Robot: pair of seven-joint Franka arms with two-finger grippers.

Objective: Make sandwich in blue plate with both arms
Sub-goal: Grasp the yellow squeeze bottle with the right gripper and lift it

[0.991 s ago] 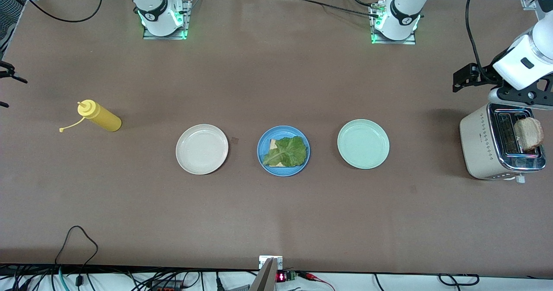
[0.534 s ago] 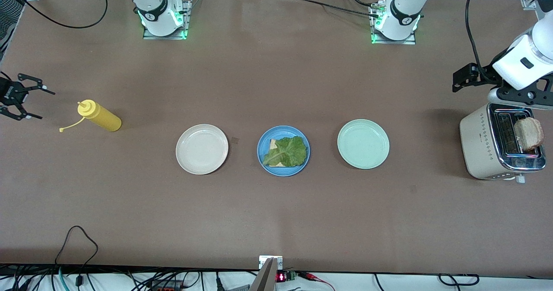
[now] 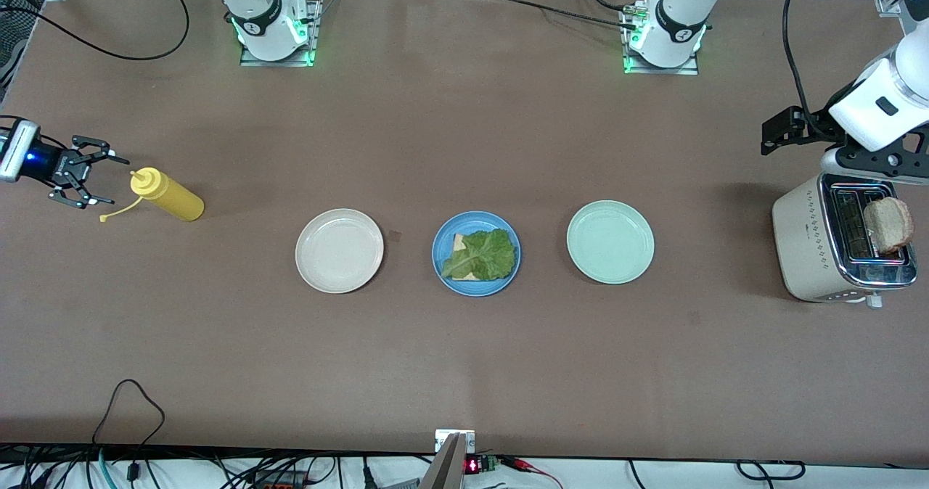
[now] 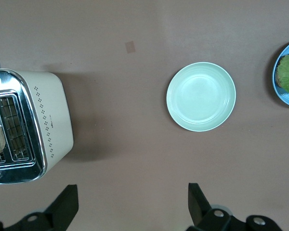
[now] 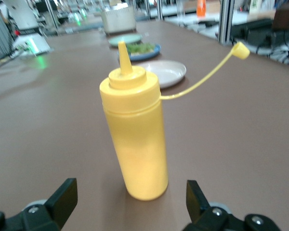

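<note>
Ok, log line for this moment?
right pincer: open, beside mustard bottle | left pincer: open, by toaster | blue plate: bread, lettuce

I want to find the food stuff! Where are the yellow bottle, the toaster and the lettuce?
yellow bottle [image 5: 137, 144], right wrist view, middle of its body
toaster [image 3: 805, 246], front view, its cream side wall
lettuce [image 3: 485, 255], front view, middle of the leaf
</note>
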